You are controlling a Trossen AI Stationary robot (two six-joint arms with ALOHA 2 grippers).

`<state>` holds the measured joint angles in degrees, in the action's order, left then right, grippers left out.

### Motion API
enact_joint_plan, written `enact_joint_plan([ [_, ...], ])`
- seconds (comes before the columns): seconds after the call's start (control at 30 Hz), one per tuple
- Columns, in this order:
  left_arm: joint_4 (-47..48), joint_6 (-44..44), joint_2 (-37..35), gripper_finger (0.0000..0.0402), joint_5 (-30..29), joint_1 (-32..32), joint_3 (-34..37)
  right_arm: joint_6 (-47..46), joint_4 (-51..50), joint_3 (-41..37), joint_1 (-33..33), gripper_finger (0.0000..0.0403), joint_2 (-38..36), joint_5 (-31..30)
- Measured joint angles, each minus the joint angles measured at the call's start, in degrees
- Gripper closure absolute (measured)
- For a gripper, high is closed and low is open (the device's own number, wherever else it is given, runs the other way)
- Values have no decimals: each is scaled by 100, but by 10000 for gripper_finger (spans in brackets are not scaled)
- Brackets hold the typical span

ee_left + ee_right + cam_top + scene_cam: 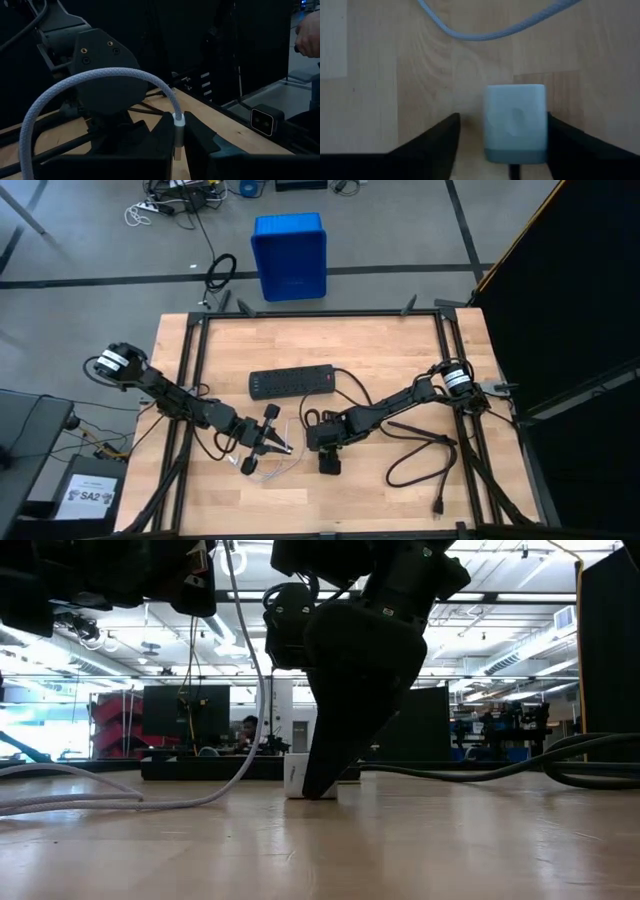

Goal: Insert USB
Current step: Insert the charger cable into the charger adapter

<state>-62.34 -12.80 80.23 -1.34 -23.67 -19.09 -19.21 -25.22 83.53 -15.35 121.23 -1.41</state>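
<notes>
USB cable [283,463], thin whitish-grey, lies loosely looped on the wooden table [400,350] near the front edge, between the two grippers; one plug end is raised off the wood.

Black power strip [292,383] sits mid-table behind both grippers, its thick black cord [420,452] curling off to the right side.

Left arm reaches in from the left. Left gripper [285,447] clamps one plug of the USB cable: in the left wrist view the metal plug [178,135] stands upright between the dark fingers [150,145], the braided cable arching up and back from it.

Right arm comes in from the right. Right gripper [328,464] is low over the table, jaws spread wide around a small white cube adapter [515,122]. Contact with the cube not clear. A strand of cable crosses the wood just beyond the cube.
</notes>
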Motion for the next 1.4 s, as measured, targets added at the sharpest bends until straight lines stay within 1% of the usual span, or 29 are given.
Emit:
enact_joint_plan([
  [0.07,3,0,0,395,0,1,0,0,1,0,0,149,0,-3],
  [0.13,1,0,0,395,0,1,0,-1,-8,0,6,164,0,-7],
  [0.2,-1,2,0,395,0,1,0,-1,-11,0,6,198,0,2],
  [0.33,-3,2,0,395,0,1,0,50,-15,0,19,292,0,125],
  [0.47,-78,2,0,395,-4,1,0,107,2,2,19,292,0,123],
  [0.53,-165,2,0,395,-4,-1,0,67,97,1,18,292,0,-11],
  [0.67,-344,47,2,395,-7,-8,0,-3,738,-2,-73,292,4,-382],
  [0.83,-703,159,0,395,-21,-26,0,94,2272,-388,-352,292,4,-1179],
  [0.97,-1069,172,-4,395,-129,-85,2,188,4025,-1100,-597,292,4,-2011],
  [1.03,-1292,267,-4,395,-398,-94,2,318,5157,-1554,-698,292,4,-2334],
  [1.1,-1502,441,-5,395,-702,-93,2,587,6610,-2039,-790,292,7,-2619],
  [1.17,-1533,604,-9,395,-962,-93,2,1063,8139,-2504,-894,292,44,-2936],
  [1.23,-1540,747,-9,395,-1127,-88,2,1662,9329,-2898,-988,292,52,-3127],
  [1.3,-1523,858,-9,395,-1214,-71,-58,1956,10041,-3108,-1036,292,52,-3164],
  [1.33,-1497,887,-3,395,-1229,-71,-109,2055,10210,-3154,-1037,292,52,-3166],
  [1.4,-1376,874,43,395,-1245,-71,-256,2139,10220,-3147,-1014,292,52,-3173],
])
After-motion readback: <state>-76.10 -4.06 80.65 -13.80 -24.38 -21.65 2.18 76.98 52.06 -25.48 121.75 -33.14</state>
